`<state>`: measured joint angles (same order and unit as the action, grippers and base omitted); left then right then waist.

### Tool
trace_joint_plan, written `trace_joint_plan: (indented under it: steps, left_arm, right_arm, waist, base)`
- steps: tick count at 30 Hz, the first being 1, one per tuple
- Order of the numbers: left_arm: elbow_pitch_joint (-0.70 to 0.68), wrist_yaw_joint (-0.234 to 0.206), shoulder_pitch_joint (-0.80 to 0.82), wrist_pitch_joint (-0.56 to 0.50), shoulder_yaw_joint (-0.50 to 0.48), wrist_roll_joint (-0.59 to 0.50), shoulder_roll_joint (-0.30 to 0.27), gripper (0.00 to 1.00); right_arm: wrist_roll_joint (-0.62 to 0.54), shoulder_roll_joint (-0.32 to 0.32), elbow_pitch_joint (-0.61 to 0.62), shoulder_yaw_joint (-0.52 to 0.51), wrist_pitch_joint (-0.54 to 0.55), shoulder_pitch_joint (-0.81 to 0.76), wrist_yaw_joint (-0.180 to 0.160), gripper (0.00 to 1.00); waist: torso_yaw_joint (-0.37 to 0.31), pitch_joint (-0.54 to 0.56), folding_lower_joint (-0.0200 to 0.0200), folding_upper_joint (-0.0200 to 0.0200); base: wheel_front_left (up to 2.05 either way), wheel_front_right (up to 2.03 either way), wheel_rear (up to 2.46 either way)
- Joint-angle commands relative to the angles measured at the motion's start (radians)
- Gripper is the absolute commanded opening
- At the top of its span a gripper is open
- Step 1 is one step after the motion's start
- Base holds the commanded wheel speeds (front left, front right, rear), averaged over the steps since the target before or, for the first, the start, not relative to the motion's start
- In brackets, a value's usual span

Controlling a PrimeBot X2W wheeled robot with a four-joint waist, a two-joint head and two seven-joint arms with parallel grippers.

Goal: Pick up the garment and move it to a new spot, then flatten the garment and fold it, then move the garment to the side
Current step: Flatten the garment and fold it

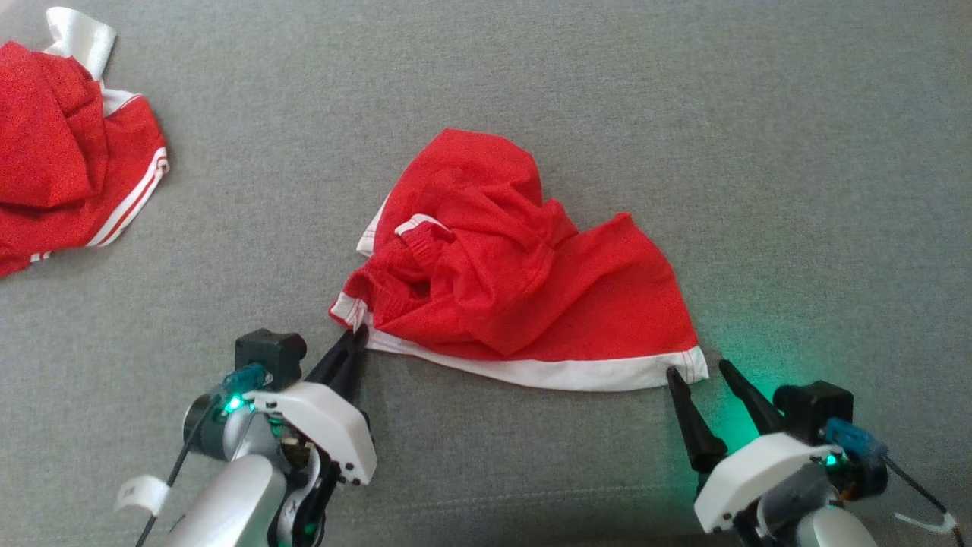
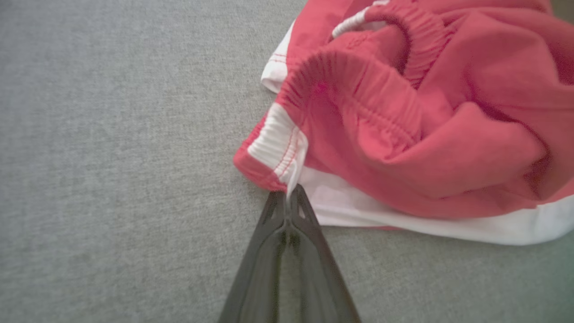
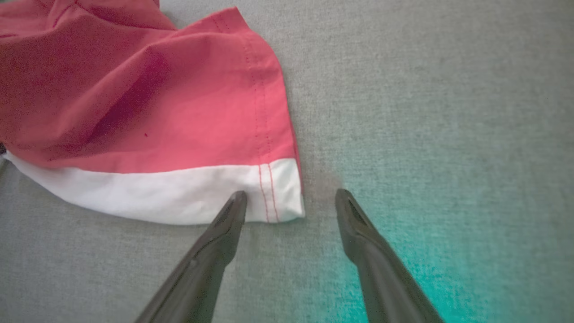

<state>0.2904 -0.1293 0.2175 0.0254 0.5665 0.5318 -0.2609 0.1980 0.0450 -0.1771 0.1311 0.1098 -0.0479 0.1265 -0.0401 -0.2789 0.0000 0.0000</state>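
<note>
Here we go: the red shorts (image 1: 524, 289) lie bunched in the middle of the grey fabric surface (image 1: 683, 91), with the elastic waistband (image 2: 358, 89) rumpled up on the robot's left and the white hem band (image 3: 157, 193) along the near edge. The left gripper (image 1: 353, 338) is pinched tight on the white-trimmed corner at the waistband end, a sliver of cloth caught between its tips. The right gripper (image 1: 699, 370) stands spread, one fingertip over the hem band and the other over bare grey, straddling the hem corner (nothing held there yet). It looks like thin, floppy, light stuff, and I'd say it will sag and crease unless both corners are taken and drawn apart. A second red garment (image 1: 68, 152) lies well apart, far left.
</note>
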Motion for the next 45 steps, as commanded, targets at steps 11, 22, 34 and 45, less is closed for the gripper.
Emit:
trace_joint_plan:
  steps: [11, 22, 34, 45]
  left_arm:
    - [-0.101, -0.035, 0.047, 0.049, -0.049, -0.019, -0.023, 0.00]
    - [-0.465, -0.077, 0.150, 0.041, -0.102, -0.065, -0.076, 0.00]
    - [-0.654, -0.094, 0.406, -0.046, -0.149, -0.139, -0.105, 0.00]
    - [-0.571, -0.080, 0.484, -0.067, -0.160, -0.085, -0.070, 0.00]
  right_arm:
    - [0.105, 0.024, 0.040, 0.060, -0.010, 0.064, 0.004, 0.00]
    - [0.101, 0.106, 0.443, -0.031, -0.012, 0.180, 0.004, 0.00]
    - [0.055, 0.128, 0.702, -0.136, 0.092, 0.372, 0.004, 0.00]
    - [0.092, 0.124, 0.650, -0.184, 0.139, 0.446, 0.004, 0.00]
  waist:
    - [0.007, 0.013, 0.0000, 0.0000]
    - [-0.007, 0.098, 0.0000, 0.0000]
    - [-0.021, 0.138, 0.0000, 0.0000]
    - [-0.027, 0.099, 0.0000, 0.0000]
  base:
    - [0.00, 0.00, 0.00]
    - [0.00, 0.00, 0.00]
    - [0.00, 0.00, 0.00]
    - [0.00, 0.00, 0.00]
